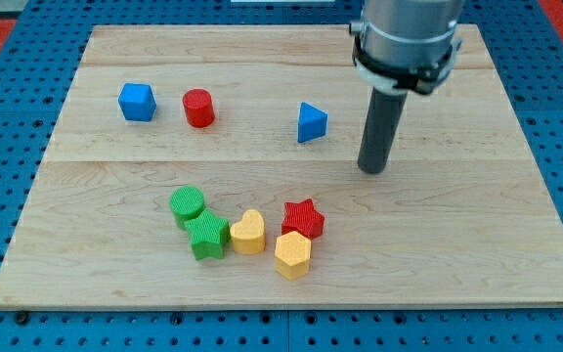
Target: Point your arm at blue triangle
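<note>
Right of the blue triangle point(311, 122), apart from it, my tip point(371, 170) rests on the wooden board point(477, 235).

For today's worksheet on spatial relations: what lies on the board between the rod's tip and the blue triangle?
Nothing: in the camera view, only bare wood separates my tip from the blue triangle, which sits to the tip's upper left. No other block stands in that stretch.

Bright, even light; faint, soft shadows.
</note>
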You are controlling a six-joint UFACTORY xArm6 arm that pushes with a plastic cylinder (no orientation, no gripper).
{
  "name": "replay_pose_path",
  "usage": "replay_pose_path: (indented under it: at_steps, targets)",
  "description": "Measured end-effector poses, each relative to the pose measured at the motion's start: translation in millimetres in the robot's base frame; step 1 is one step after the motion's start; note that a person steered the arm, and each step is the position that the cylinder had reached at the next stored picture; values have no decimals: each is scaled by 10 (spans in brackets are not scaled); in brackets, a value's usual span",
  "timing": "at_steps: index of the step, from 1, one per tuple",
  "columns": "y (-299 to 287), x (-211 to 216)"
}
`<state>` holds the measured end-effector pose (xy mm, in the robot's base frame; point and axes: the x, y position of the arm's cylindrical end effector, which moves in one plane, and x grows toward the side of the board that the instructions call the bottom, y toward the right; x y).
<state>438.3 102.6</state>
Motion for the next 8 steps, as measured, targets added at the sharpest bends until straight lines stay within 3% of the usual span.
replay_pose_path:
  at_steps: [2, 6, 8]
  targets:
    - [-9, -828]
    - [-233, -1191]
    - [-543, -1066]
